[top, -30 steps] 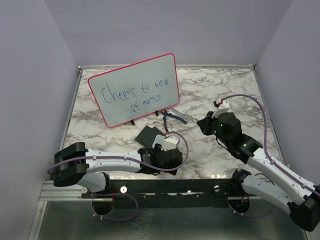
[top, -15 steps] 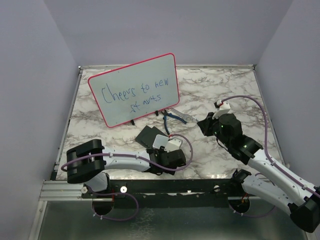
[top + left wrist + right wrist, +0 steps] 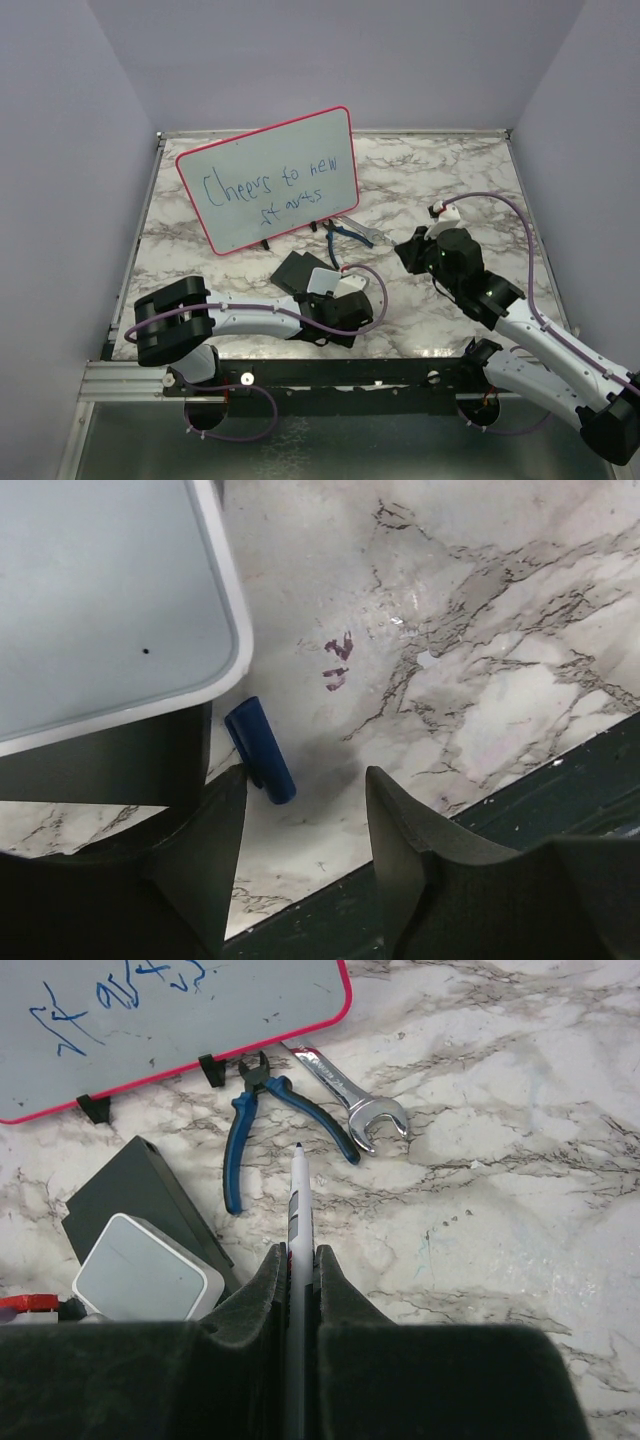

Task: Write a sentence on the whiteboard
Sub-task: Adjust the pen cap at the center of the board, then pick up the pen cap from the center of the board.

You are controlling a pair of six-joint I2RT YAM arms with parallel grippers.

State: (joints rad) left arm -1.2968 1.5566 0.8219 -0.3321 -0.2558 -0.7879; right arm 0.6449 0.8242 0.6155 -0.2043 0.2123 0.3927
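At the table's front edge — one low gripper, the other raised further back
Left gripper spread, blue cap just ahead of one finger, bare marble beyond. Right gripper pinches a marker — pliers and wrench ahead, then the whiteboard bearing the sentence.

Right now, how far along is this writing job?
Done: the sentence looks complete on the whiteboard. In hand: the right gripper pinches the marker, uncapped. Left: probably capping it; the left gripper hangs open near the blue cap.
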